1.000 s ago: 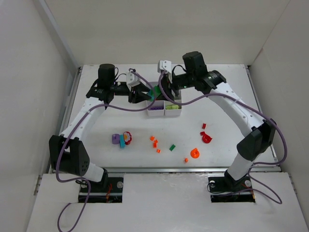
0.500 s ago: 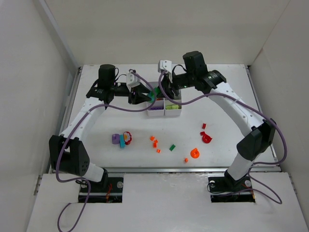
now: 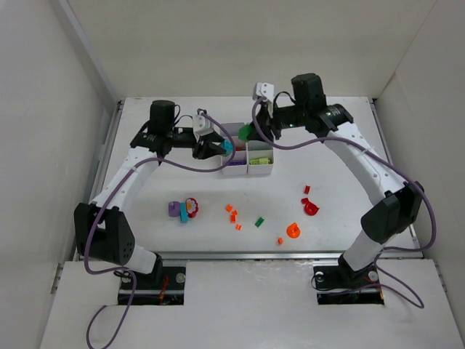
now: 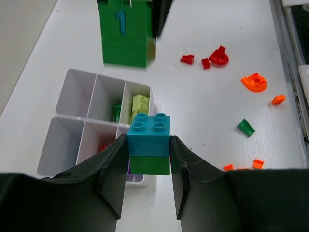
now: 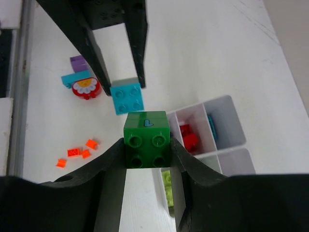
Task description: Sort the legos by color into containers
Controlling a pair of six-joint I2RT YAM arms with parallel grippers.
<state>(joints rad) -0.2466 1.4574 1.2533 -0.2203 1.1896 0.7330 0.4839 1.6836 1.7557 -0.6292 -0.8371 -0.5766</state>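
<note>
White tabletop [image 3: 211, 236], six-cell tray [image 3: 260, 171]. Left gripper [image 4: 148, 144] clamps teal-on-green stack [image 4: 148, 129]; right gripper [image 5: 146, 146] clamps green brick [image 5: 146, 126]. Likely light, rigid, slick plastic: you pinch flat side walls, never studs.

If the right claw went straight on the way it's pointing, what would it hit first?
Most likely the teal brick held by the left gripper, just beyond the green brick that the right gripper carries, though depth is hard to judge.
</note>
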